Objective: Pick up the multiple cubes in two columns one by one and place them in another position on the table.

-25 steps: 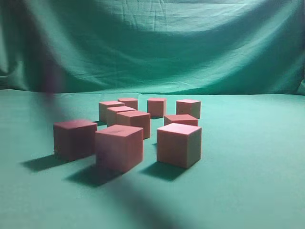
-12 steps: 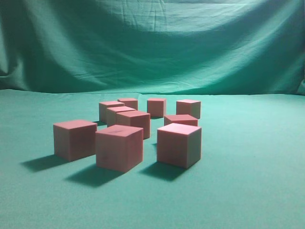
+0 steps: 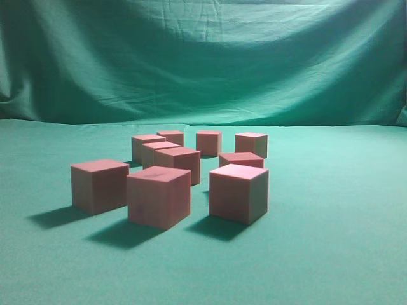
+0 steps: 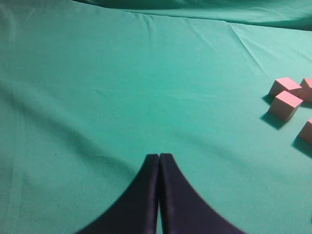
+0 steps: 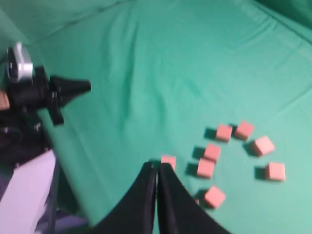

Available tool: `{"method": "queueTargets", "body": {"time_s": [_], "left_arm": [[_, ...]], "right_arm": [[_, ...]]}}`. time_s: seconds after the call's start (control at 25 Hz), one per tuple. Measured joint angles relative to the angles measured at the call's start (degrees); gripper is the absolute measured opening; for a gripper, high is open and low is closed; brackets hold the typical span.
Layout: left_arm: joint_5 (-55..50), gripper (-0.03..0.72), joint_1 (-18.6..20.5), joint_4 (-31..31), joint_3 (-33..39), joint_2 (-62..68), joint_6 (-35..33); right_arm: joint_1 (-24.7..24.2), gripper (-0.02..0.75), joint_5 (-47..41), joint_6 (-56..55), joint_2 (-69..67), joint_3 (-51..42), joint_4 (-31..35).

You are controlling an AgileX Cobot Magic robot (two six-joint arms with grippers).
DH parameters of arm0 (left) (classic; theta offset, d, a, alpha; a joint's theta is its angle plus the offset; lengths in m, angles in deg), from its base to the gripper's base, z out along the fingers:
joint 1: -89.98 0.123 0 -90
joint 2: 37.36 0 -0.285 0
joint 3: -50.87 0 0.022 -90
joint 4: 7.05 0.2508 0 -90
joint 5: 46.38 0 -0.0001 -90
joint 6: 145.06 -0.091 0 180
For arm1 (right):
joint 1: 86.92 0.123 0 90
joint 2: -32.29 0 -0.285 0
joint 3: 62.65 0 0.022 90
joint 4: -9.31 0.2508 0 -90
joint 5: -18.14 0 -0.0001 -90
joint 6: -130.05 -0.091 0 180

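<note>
While both arms hang high over the table, ten small reddish-pink matte cubes sit clustered mid-table on the flat green cloth table, roughly 2 rows running front to back, w/ none touching as far as I can tell. Left gripper, dark fingers, has its jaws pressed together on nothing, well apart from the cubes at its right. Right gripper likewise has its jaws together & empty, above the cubes. Wrinkled green cloth backdrop hangs behind.
</note>
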Motion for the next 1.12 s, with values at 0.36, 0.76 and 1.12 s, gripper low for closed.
{"method": "queueTargets", "body": {"time_s": [0.36,0.76,1.12], "left_arm": [[0.0,0.0,0.0,0.0,0.0,0.0,0.0],[0.0,0.0,0.0,0.0,0.0,0.0,0.0],[0.0,0.0,0.0,0.0,0.0,0.0,0.0]], "right_arm": [[0.0,0.0,8.74,0.1,24.04,-27.83,1.63],[0.0,0.0,16.9,0.21,35.69,-45.48,0.03],[-5.31,0.0,40.97,0.21,45.56,-62.06,-4.9]]}}
